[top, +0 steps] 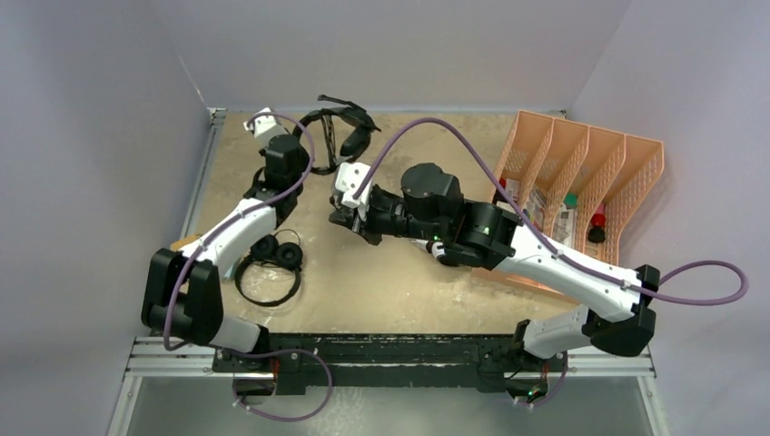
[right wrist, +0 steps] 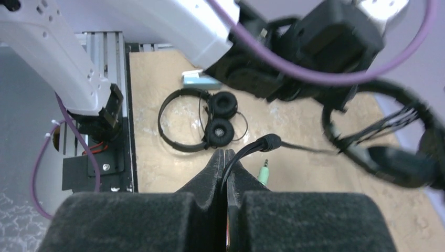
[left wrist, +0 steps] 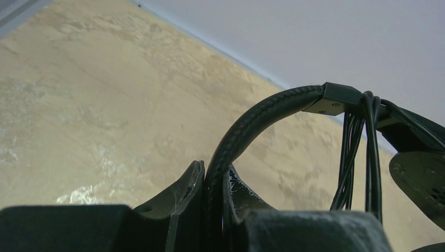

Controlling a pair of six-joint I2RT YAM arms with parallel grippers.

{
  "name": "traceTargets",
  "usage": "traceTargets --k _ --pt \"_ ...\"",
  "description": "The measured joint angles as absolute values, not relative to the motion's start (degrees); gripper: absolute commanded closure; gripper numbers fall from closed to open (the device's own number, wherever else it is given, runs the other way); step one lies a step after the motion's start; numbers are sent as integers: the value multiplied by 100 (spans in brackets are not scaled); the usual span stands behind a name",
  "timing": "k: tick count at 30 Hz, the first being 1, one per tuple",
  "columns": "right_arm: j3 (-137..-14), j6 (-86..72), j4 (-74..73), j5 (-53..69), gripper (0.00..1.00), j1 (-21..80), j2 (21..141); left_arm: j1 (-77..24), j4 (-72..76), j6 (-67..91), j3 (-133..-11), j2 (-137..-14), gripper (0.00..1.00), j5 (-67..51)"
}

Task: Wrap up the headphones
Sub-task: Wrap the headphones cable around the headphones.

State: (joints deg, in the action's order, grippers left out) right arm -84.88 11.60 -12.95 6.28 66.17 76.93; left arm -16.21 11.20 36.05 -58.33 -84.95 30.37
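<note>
Your left gripper (left wrist: 212,176) clamps the larger black headphones (left wrist: 262,113) by the headband, while your right gripper (right wrist: 226,157), nearer the bases, pinches their cable (right wrist: 268,142) strung between.

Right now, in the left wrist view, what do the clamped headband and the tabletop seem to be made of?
Headband: likely black leather or leatherette, matte with slight sheen; a stitched seam runs along its edge. Tabletop: tan, mottled, stone-like pattern with glossy glare patches; probably laminate or printed sheet, unconfirmed.
</note>
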Motion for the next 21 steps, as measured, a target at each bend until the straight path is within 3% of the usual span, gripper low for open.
traceTargets --k 15,21 --pt "-11998 2178 -3441 788 100 5682 9155 -3299 -231 1894 -4842 -6598 100 2565" --pt "-12138 2661 -4073 775 100 5205 9504 -3428 -1009 1240 -4794 -6396 100 2003"
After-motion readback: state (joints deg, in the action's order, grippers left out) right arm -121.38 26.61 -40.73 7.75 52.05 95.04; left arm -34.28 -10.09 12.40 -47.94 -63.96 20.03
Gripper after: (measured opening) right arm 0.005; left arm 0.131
